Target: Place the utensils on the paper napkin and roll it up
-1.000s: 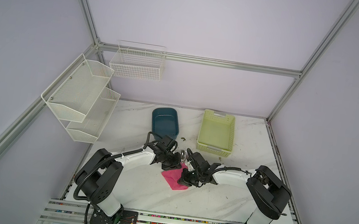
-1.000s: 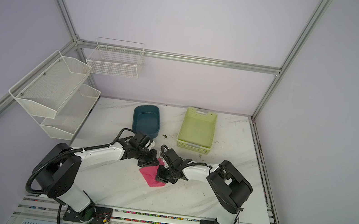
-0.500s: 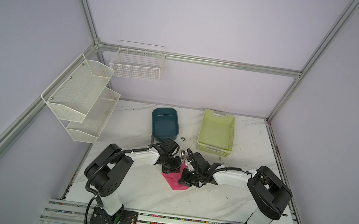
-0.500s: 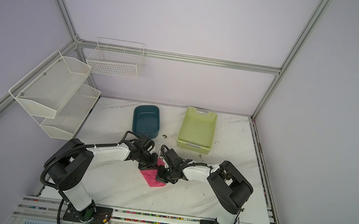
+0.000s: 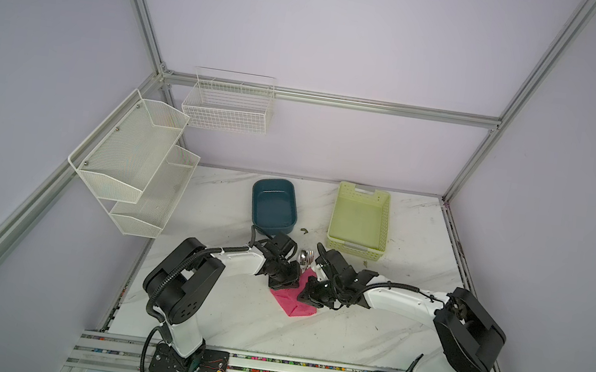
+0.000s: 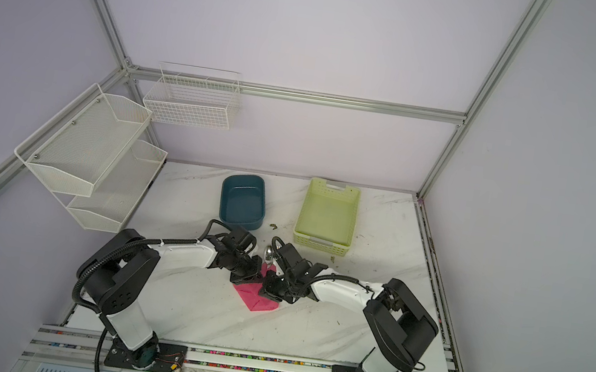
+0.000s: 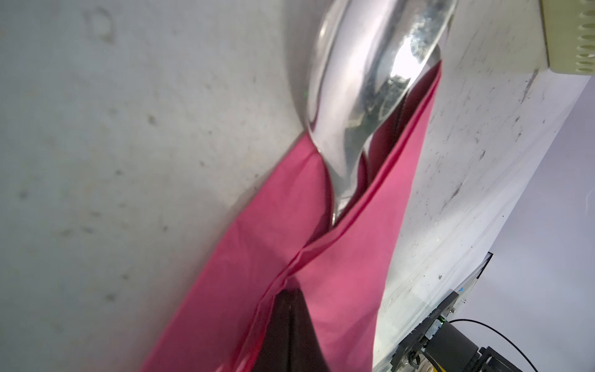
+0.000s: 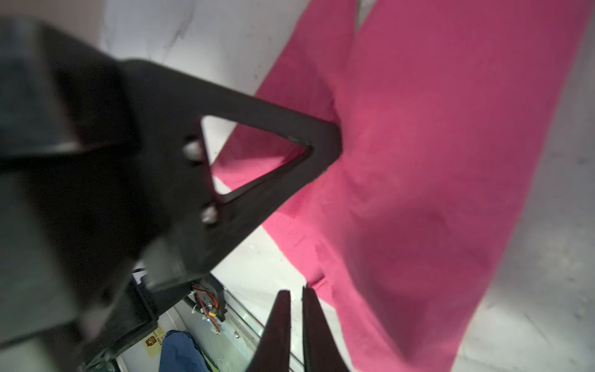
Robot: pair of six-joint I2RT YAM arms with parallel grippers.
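Note:
The pink paper napkin lies folded over the utensils at the table's middle. A shiny spoon head sticks out of its far end. The handles are hidden inside the fold, and I cannot make out the fork or knife. My left gripper is shut, its tip pushed into the napkin's crease. One of its fingers shows in the right wrist view. My right gripper is moving just above the napkin's right side. Its jaws stand a slit apart with nothing between them.
A teal tub and a pale green basket stand behind the grippers. White mesh shelves and a wire basket hang on the left and back walls. Small crumbs lie between tub and basket.
The left gripper came down onto the napkin. The right gripper's jaws have parted slightly; that arm has lifted its gripper and swung its elbow out to the right.

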